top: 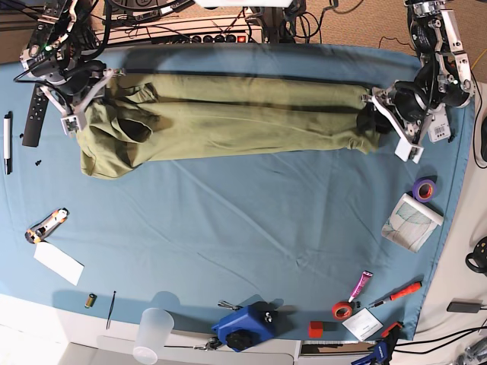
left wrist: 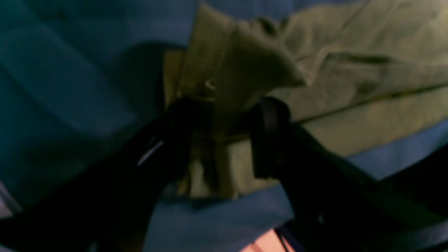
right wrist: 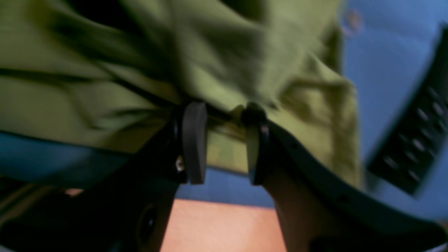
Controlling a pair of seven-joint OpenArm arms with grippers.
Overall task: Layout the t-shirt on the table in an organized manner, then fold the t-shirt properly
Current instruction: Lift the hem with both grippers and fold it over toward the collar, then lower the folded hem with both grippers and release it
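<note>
T-shirt [top: 228,122] stretched in a long folded band across the far side of the tabletop [top: 228,228], reaching from one arm to the other. Soft, light olive cloth, limp and quick to sag or bunch; best taken at hems and corners, both ends together. Left pincer [left wrist: 224,136] at the band's end on the base view's right, jaws apart with a hem edge lying between them, not clamped. Right pincer [right wrist: 222,140] at the opposite end, jaws likewise apart, cloth edge loose in the gap.
</note>
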